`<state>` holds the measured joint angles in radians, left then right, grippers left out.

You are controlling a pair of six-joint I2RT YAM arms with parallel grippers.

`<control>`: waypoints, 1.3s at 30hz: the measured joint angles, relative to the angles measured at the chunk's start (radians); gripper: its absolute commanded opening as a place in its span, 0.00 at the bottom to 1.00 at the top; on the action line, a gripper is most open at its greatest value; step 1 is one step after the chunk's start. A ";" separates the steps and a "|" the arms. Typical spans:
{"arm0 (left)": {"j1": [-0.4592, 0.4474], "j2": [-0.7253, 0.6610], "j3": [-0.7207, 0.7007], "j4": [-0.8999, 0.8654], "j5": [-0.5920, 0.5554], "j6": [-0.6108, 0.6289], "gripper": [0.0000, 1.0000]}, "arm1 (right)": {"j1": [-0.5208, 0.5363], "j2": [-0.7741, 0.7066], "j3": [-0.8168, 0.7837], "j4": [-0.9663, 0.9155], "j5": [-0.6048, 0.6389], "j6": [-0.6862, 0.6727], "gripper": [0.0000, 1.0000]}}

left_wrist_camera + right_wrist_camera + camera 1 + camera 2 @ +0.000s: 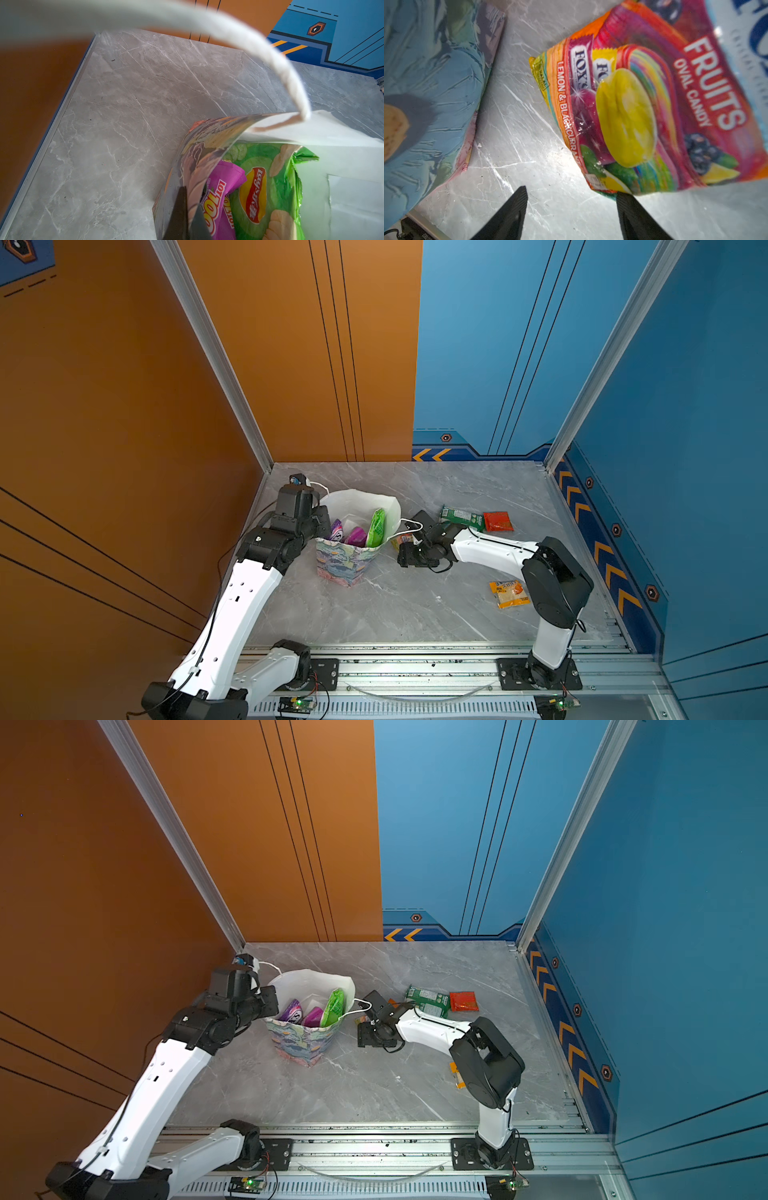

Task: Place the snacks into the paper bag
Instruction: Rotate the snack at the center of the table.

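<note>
Bag: upright on the grey marble worktop, mouth open. The outside is a pastel brushy print in blue, green and pink. The inside is plain white. A white cord handle arcs up from the rim.

Left jaws: closed on the bag's wall just below the rim. One sits on the printed side and one inside, with the paper pinched between them.

Inside the bag, just past the left jaws:
- Lay's packet: large, bright green and crinkled. It stands on edge, with a red-and-yellow logo.
- Magenta packet: yellow "100" lettering, touching the Lay's packet.
- Purple packet: beside the magenta one, seen in both top views.

Right jaws: wide apart and low over the worktop, holding nothing, with bare marble between them.

Candy packet: flat, just ahead of the right jaws, its nearest corner at one jaw's tip. Whether it touches, I cannot tell. It reads "FRUITS OVAL CANDY" on red-magenta with rainbow stripes and a yellow sweet. The bag's printed wall stands off the other jaw, apart from this packet.

Green-white packet: flat, near the right jaws, partly hidden by the wrist. A small red packet lies just beside it, farther from the jaws.

Yellow-orange packet: small and flat, well apart from the right jaws, back by the elbow of the right arm.
</note>
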<state>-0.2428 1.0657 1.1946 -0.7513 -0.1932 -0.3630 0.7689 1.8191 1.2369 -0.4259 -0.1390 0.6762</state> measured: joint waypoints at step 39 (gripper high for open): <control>0.014 0.000 -0.002 0.000 0.003 0.000 0.00 | -0.090 -0.054 -0.043 -0.045 -0.024 -0.042 0.74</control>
<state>-0.2291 1.0657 1.1927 -0.7513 -0.1905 -0.3630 0.6792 1.7653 1.1934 -0.4706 -0.1635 0.6338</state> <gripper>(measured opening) 0.044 0.721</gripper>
